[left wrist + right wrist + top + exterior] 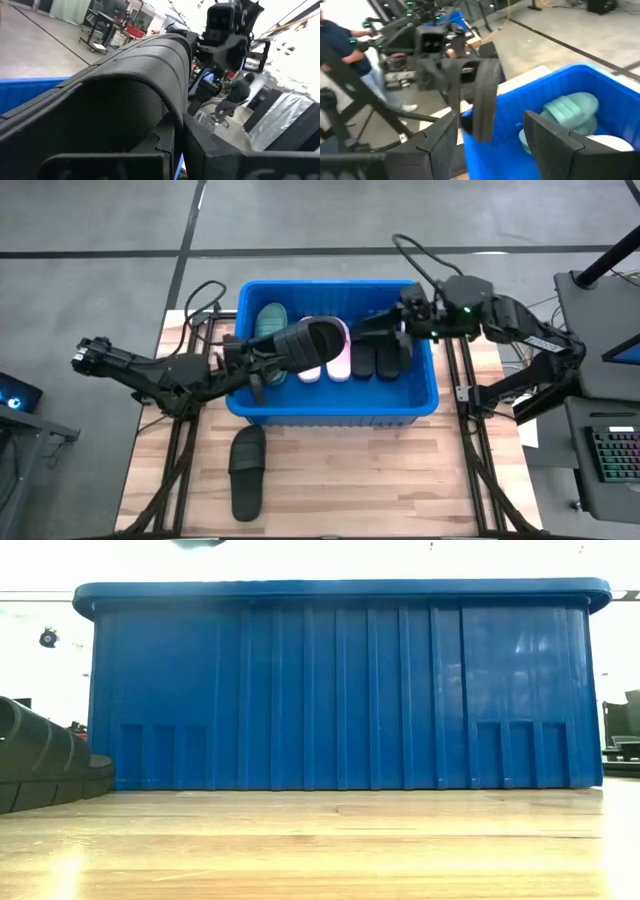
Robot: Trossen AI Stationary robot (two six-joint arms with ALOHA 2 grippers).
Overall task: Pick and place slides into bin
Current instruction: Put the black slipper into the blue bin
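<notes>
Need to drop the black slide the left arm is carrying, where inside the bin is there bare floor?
Inside the bin, bare floor runs along the front wall, below the slides. The middle is crowded: green slide, pink pair, black pair. The carried black slide hangs there, and the right gripper hovers over the right side.

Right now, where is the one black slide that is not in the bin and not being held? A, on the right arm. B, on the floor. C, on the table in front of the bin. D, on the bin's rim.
C: the high view shows a black slide lying flat on the wooden table, apart from the blue bin.
</notes>
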